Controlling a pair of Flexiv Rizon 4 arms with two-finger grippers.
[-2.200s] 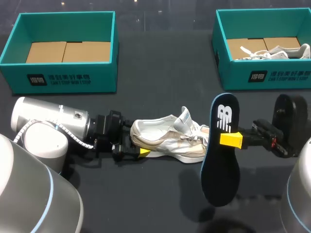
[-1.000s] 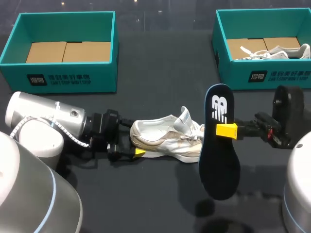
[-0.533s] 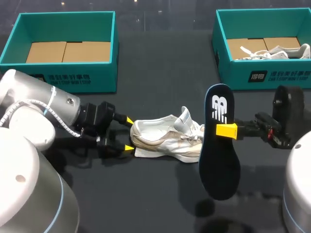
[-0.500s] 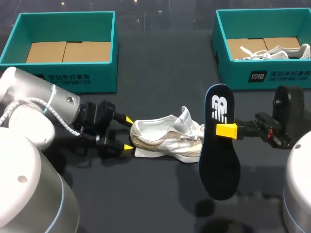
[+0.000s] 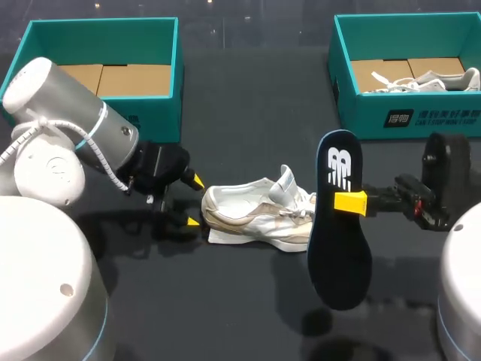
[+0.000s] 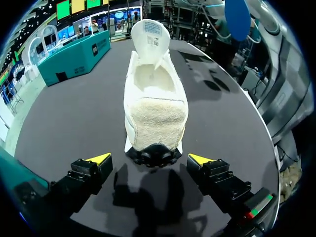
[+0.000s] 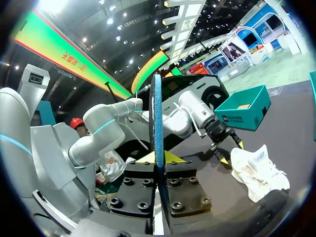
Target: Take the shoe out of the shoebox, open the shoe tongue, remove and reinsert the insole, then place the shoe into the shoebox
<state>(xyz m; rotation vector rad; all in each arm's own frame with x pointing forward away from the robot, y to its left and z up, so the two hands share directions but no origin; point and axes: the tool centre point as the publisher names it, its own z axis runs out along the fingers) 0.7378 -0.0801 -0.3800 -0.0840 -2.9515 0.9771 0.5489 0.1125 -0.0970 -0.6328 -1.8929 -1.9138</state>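
1. Counted: two grippers, one loose insole, two shoes, two teal shoeboxes.
2. The right gripper has its fingers drawn narrow, clamped on the dark blue insole from both faces near its middle.
3. The insole stands on edge in the air, clear of the table. Its logo end points away from the robot, and it hangs just to the right of the shoe's toe.
4. The left gripper has its fingers spread wide and holds nothing. The yellow tips sit on either side of the shoe's heel and a little short of it; no contact shows.
5. The white shoe lies on the table between the two grippers, outside both boxes. Its heel faces the left gripper, its tongue is raised and the mouth is open.
6. The left shoebox sits at the far left and shows only its cardboard floor.
7. The right shoebox sits at the far right and holds the second white shoe.
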